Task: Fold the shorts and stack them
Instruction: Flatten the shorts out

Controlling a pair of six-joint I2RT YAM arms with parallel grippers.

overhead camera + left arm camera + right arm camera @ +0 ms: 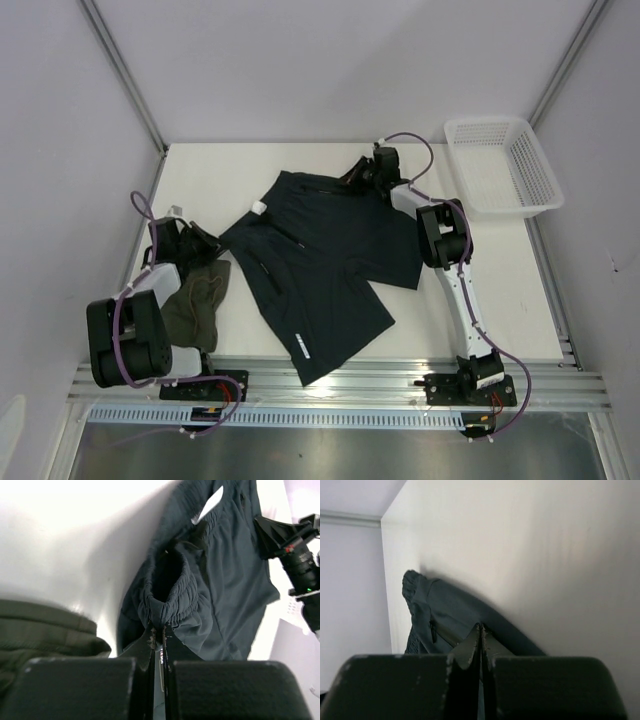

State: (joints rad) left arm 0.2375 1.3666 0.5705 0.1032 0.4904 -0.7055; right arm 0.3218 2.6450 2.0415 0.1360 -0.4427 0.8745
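The dark navy-teal shorts lie spread flat in the middle of the table. My left gripper is at their left waistband corner. In the left wrist view this gripper is shut on the bunched elastic waistband of the navy shorts. My right gripper is at the far edge of the same pair. The right wrist view shows it shut on the side edge of the navy shorts. The olive-green shorts lie folded in a heap at the left, beside the left arm, and also show as olive-green shorts in the left wrist view.
A white mesh basket stands at the back right corner of the table. White walls with metal rails close in the table on the left, back and right. A rail runs along the near edge where both arm bases are bolted.
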